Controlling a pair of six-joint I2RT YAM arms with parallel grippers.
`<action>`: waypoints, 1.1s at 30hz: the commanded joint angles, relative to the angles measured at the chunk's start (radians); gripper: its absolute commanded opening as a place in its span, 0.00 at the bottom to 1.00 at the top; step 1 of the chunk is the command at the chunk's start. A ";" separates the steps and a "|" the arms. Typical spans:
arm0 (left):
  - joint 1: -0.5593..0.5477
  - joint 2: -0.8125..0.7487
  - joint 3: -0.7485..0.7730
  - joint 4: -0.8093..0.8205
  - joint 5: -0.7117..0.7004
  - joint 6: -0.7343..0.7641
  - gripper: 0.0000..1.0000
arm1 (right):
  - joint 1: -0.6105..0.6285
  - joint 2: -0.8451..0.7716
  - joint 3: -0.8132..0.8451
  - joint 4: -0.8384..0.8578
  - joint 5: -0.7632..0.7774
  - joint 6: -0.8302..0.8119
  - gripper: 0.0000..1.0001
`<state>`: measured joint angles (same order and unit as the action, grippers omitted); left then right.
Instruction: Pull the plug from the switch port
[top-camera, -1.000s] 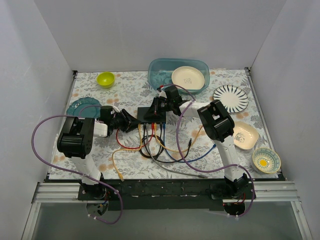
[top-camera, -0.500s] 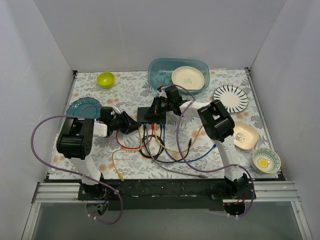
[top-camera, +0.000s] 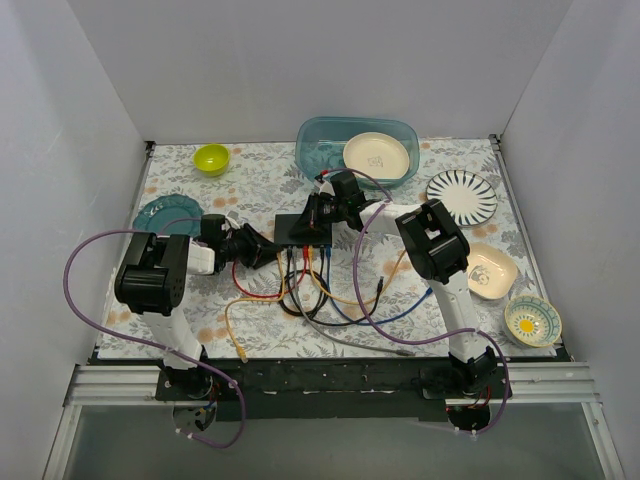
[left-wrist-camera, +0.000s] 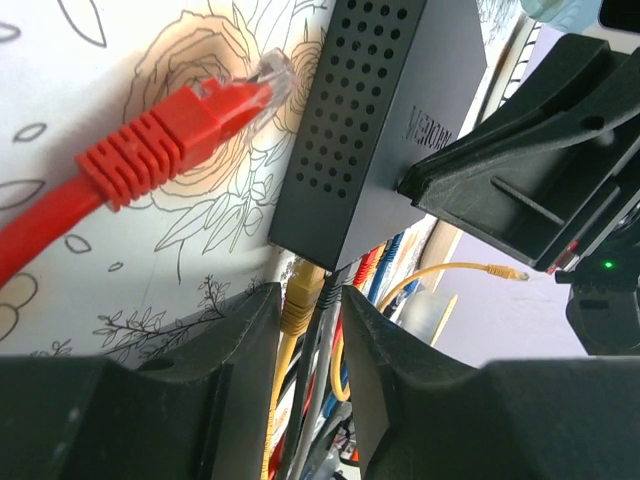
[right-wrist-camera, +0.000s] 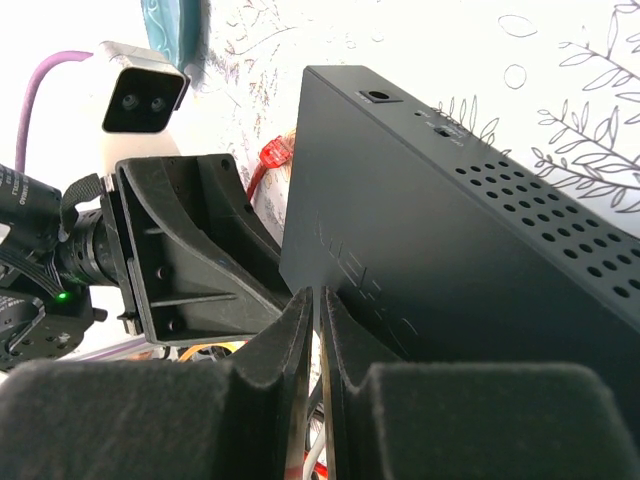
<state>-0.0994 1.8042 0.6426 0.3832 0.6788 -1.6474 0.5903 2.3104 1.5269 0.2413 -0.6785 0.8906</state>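
Seen from overhead, the flat matte-black rectangular switch (top-camera: 297, 228) lies at the middle of the floral-patterned bench (top-camera: 250, 180). Both arms partly cover it, but its row of plugged ports can be made out there. A tangle of red, yellow, blue and grey cables (top-camera: 310, 290) spreads from it toward the near edge.

The left wrist view shows a red cable (left-wrist-camera: 150, 145) whose clear-tipped plug lies loose just beside the switch's perforated side. The left fingers (left-wrist-camera: 225, 345) stand a narrow gap apart around a yellow plug (left-wrist-camera: 300, 295) at the switch's port edge; whether they pinch it cannot be told.

The right fingers (right-wrist-camera: 270, 350) are drawn almost together over the switch's top. Well to the right sits a black-and-white striped plate (top-camera: 461, 196).
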 joint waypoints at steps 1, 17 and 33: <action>0.004 0.044 0.026 -0.124 -0.131 0.026 0.32 | -0.007 0.004 -0.013 -0.036 0.011 -0.027 0.15; 0.046 0.041 0.058 -0.225 -0.199 0.081 0.47 | -0.014 0.004 -0.016 -0.039 0.005 -0.032 0.15; 0.040 0.038 0.037 -0.242 -0.137 0.184 0.37 | -0.020 0.006 -0.013 -0.037 0.010 -0.028 0.14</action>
<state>-0.0666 1.8065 0.7193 0.2768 0.6495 -1.5501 0.5762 2.3104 1.5257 0.2363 -0.6846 0.8867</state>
